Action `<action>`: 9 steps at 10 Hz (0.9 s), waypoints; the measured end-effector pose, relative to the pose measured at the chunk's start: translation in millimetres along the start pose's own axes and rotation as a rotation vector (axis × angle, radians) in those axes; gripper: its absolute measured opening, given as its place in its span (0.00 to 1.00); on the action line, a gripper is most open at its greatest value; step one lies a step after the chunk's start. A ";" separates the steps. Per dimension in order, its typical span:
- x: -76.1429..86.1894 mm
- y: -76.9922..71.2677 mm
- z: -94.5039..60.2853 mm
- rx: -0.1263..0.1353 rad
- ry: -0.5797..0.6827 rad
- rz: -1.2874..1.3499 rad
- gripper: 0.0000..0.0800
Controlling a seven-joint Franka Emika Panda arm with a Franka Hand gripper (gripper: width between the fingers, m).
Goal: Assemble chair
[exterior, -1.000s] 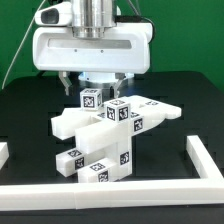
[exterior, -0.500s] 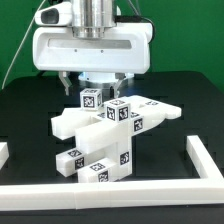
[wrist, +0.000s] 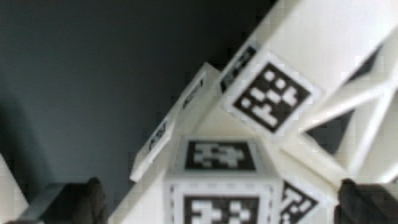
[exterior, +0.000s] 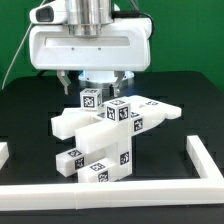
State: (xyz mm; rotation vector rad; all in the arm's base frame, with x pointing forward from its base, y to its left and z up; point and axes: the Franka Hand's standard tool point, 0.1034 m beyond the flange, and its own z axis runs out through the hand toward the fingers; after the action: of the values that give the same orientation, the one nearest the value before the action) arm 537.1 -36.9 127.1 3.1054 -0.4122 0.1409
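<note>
The chair parts (exterior: pixel 100 140) are white blocky pieces with black-and-white tags, joined in a cluster at the middle of the black table. A tagged upright piece (exterior: pixel 91 98) stands at the back of the cluster. My gripper (exterior: pixel 95 88) hangs right above it, open, with one dark finger (exterior: pixel 65 84) on each side of that piece. In the wrist view the tagged piece (wrist: pixel 221 190) sits between the fingers (wrist: pixel 79 203) with a gap on both sides, and a cross-braced part (wrist: pixel 338 90) runs beyond it. My gripper (wrist: pixel 224 208) holds nothing.
Long low white border rails lie along the front (exterior: pixel 110 190), the exterior view's right (exterior: pixel 205 158) and the exterior view's left (exterior: pixel 4 152) of the black table. A green backdrop stands behind.
The gripper body has shifted very slightly toward the exterior view's left. The chair parts have not moved.
</note>
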 end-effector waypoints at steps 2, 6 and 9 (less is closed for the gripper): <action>0.1 0.1 0.9 -0.001 0.003 -0.001 0.81; 0.2 0.0 0.8 -0.001 0.003 -0.001 0.35; 0.2 0.0 0.9 -0.002 0.003 0.021 0.35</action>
State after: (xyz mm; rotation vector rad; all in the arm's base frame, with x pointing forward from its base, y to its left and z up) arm 537.3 -37.0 126.3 3.0999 -0.4445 0.1449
